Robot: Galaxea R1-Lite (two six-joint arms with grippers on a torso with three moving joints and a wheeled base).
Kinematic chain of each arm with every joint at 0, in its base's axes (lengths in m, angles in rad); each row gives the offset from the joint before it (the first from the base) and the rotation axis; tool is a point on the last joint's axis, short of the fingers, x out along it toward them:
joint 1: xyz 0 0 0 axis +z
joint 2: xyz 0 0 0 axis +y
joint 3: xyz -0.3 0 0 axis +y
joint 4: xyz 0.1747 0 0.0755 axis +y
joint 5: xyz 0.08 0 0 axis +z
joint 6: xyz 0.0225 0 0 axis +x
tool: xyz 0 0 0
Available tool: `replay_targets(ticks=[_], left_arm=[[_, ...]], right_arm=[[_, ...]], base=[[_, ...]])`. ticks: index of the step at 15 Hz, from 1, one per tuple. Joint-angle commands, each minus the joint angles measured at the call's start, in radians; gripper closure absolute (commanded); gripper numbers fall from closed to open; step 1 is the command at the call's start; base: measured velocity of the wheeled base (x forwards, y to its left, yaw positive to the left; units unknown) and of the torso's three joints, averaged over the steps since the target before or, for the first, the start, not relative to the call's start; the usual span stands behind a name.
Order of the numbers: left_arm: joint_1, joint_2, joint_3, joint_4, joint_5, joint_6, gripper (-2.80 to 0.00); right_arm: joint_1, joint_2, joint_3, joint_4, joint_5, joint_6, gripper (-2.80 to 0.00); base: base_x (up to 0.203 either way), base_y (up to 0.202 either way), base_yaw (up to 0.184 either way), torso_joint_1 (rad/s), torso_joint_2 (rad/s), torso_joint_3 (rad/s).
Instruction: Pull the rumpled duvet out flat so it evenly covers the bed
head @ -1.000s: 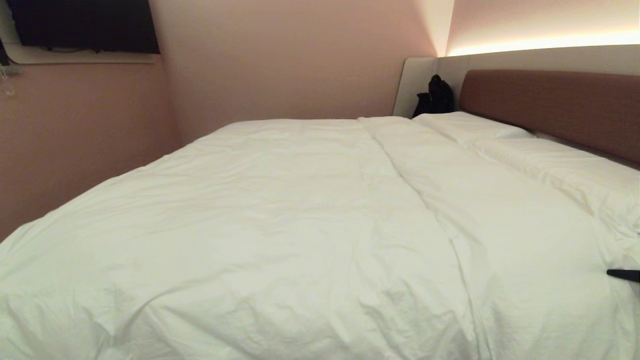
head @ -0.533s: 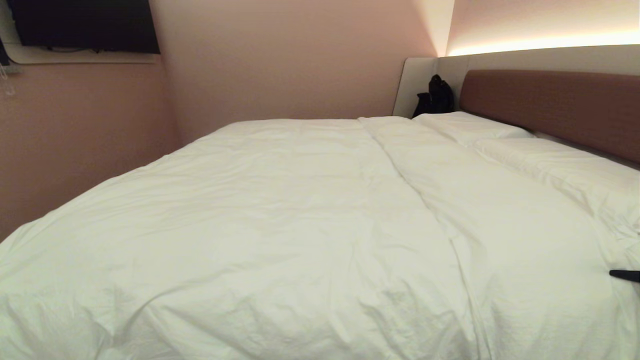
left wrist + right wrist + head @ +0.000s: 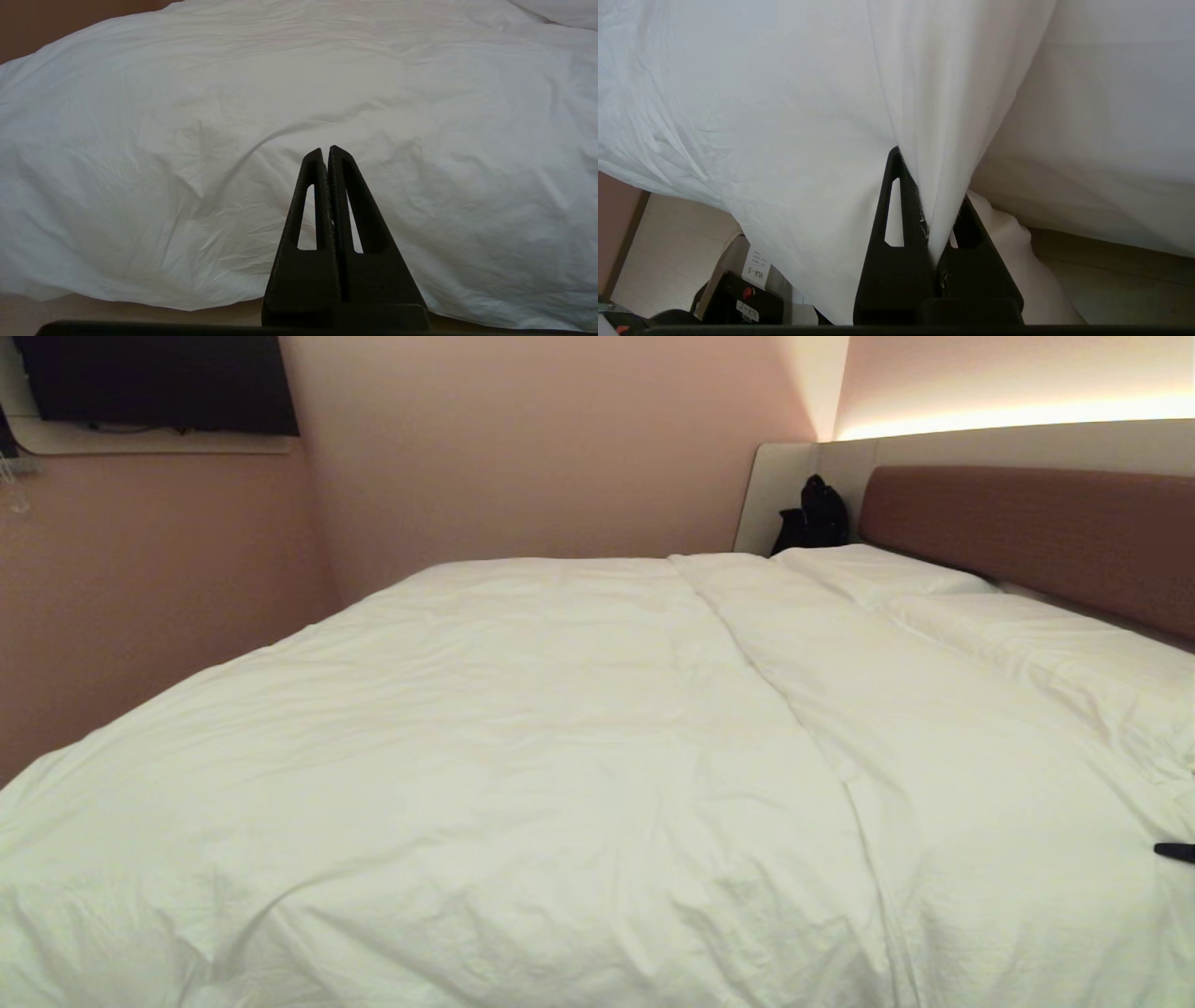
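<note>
Bed (image 3: 1027, 532), right gripper (image 3: 924, 186) further right

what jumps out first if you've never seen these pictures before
A big white duvet fills over half the head view, spread over the bed up to two pillows by the reddish-brown headboard. At the bed's right edge the right gripper is shut on a fold of it. The left gripper, shut and empty, faces the near edge.

Plain pinkish-beige walls (image 3: 523, 448) close the room, far beyond the gripper on the near right. A dark flat wall-mounted screen (image 3: 154, 383) hangs high to its far left above a pale shelf (image 3: 149, 443). A warm strip light (image 3: 1018, 415) glows above a pale wall panel (image 3: 1027, 443), where a black bag (image 3: 814, 515) leans
</note>
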Motion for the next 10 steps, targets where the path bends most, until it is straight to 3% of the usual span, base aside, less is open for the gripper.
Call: replay_targets(ticks=[1, 10], left_arm=[[0.000, 0.000, 0.000, 0.000, 0.000, -0.001, 0.00], [0.000, 0.000, 0.000, 0.000, 0.000, -0.001, 0.00]], right_arm=[[-0.006, -0.005, 0.004, 0.012, 0.003, -0.005, 0.00], [-0.014, 0.000, 0.000, 0.023, -0.001, -0.010, 0.00]], base=[[0.000, 0.000, 0.000, 0.000, 0.00, 0.000], [0.000, 0.000, 0.000, 0.000, 0.00, 0.000]])
